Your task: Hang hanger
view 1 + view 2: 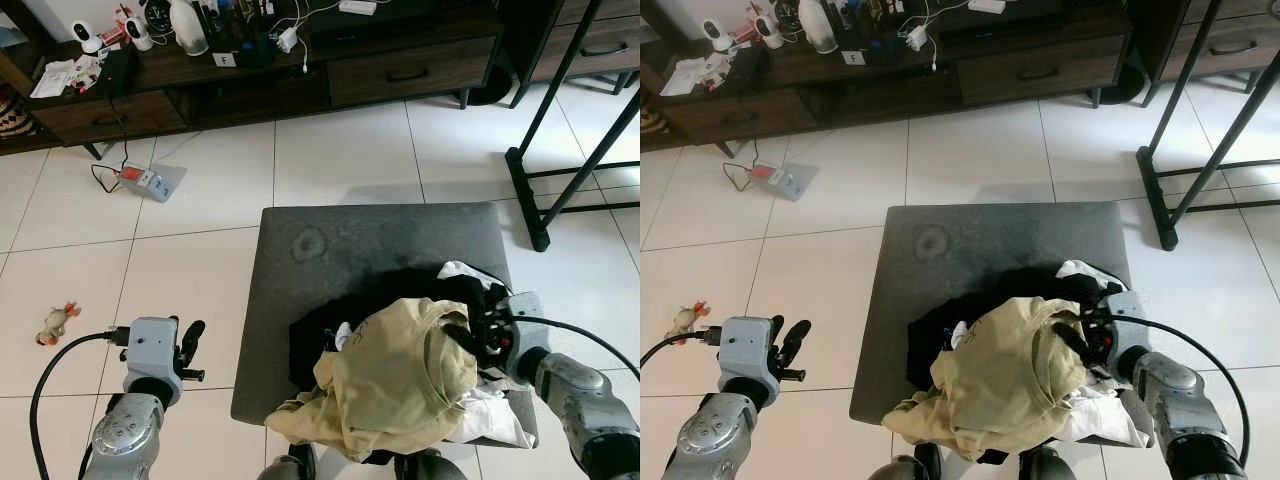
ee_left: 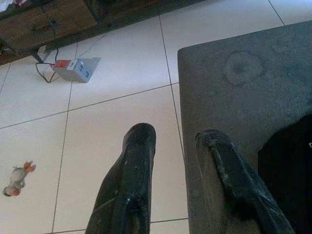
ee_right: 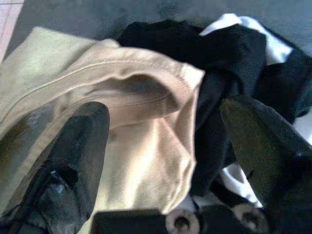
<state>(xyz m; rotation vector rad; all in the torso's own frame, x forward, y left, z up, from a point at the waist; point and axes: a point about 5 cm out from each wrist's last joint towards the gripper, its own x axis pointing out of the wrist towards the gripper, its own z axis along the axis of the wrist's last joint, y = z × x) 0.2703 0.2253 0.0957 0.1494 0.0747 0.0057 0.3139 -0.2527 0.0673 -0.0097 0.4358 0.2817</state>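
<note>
Fingers of the right gripper (image 3: 161, 161) stand spread, one on each side of the ribbed collar of the tan shirt (image 1: 400, 375), not yet closed on it. The left gripper (image 2: 180, 180), fingers also apart and empty, hovers over the white floor (image 1: 190, 260) just left of the grey stool (image 1: 380, 250). No hanger can be made out; it may lie hidden in the pile. The shirt sits crumpled on the near right part of the stool, on top of black clothes (image 1: 320, 340) and a white garment (image 1: 490, 415). It looks soft, light and floppy, so it will likely sag and drag neighbours along. The doubled collar seam seems the firmest place to pinch.
</note>
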